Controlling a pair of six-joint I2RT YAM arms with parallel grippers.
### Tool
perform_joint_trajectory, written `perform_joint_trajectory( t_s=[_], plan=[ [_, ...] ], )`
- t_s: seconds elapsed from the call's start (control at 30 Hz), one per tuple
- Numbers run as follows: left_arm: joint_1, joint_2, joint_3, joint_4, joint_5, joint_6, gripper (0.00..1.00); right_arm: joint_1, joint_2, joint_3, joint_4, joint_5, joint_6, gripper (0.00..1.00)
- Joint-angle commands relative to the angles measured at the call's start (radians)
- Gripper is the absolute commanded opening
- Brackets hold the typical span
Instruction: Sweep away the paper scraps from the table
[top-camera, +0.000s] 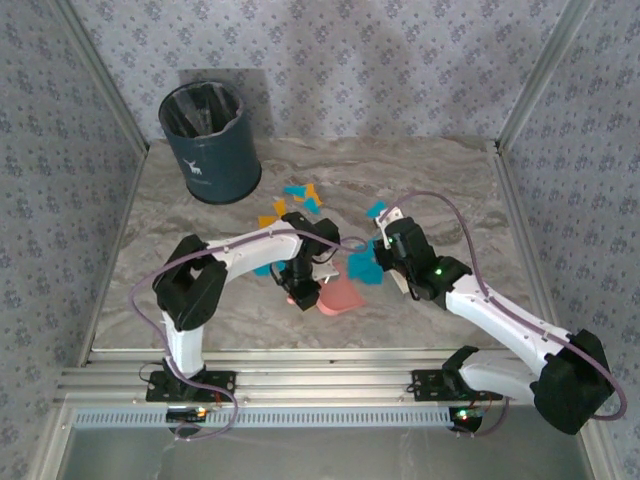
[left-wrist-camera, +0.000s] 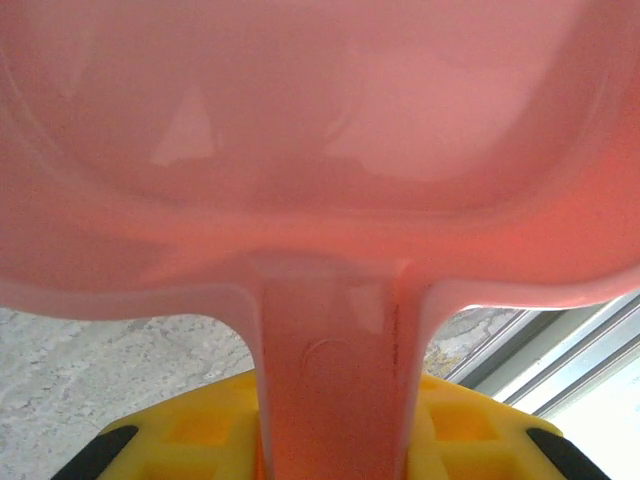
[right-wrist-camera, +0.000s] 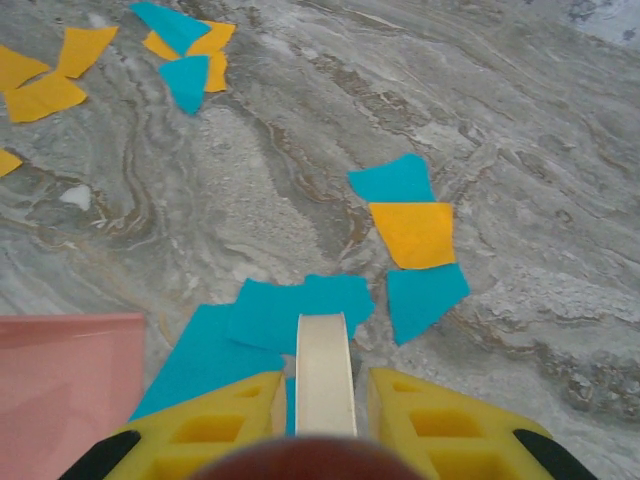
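1. Desk (top-camera: 430, 180): marble-veined, rail-edged, seen whole from the top camera. The right wrist camera gave the veining close up.
2. Dark bin (top-camera: 212, 145) stood upright at the far left corner, top view.
3. Pink dustpan (top-camera: 340, 296) lay front of centre, between the two arms. The left wrist camera showed its pan and handle close up.
4. Left end effector (left-wrist-camera: 335, 440) was closed on the dustpan handle, a yellow finger (left-wrist-camera: 180, 440) on each side.
5. Right end effector (right-wrist-camera: 324, 420) gripped a pale bar (right-wrist-camera: 324, 360), its tip over turquoise paper.
6. Paper scraps (top-camera: 300, 192) lay on the desk, one cluster between bin and arms. The right wrist view separated turquoise and orange pieces, some just beside the dustpan's edge.
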Motion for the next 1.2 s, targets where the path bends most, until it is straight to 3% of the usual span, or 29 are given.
perform_joint_trajectory(
  t_s=[0.0, 0.9, 1.0, 1.17],
  plan=[
    [-0.006, 0.038, 0.032, -0.019, 0.014, 0.005, 0.0, 0.015, 0.001, -0.001, 0.003, -0.061, 0.018, 0.0],
    [0.031, 0.06, 0.042, 0.005, -0.077, -0.058, 0.0, 0.115, -0.091, 0.064, -0.105, -0.164, 0.019, 0.0],
    [0.031, 0.057, 0.036, 0.005, -0.069, -0.054, 0.0, 0.116, -0.106, 0.064, -0.101, -0.138, 0.023, 0.0],
    [0.032, 0.037, 0.007, 0.018, -0.071, -0.06, 0.0, 0.116, -0.133, 0.057, -0.101, 0.008, 0.05, 0.0]
  ],
)
